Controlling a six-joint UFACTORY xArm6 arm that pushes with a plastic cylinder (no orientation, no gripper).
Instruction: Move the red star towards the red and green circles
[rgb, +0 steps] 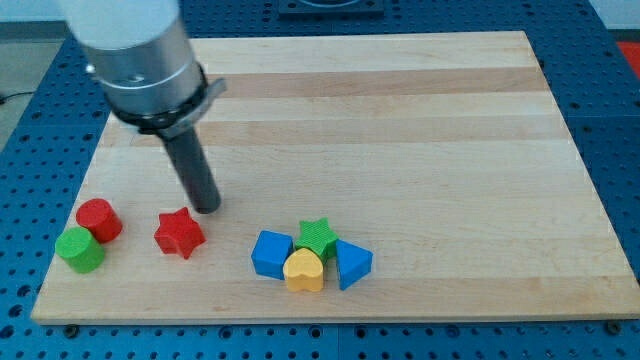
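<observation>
The red star lies on the wooden board at the view's lower left. The red circle and the green circle sit touching each other further left, near the board's left edge. My tip rests on the board just above and to the right of the red star, close to it but with a small gap.
A cluster of a blue cube, a yellow heart, a green star and a blue triangle sits at the view's bottom centre, to the right of the red star. The arm's grey body covers the board's upper left corner.
</observation>
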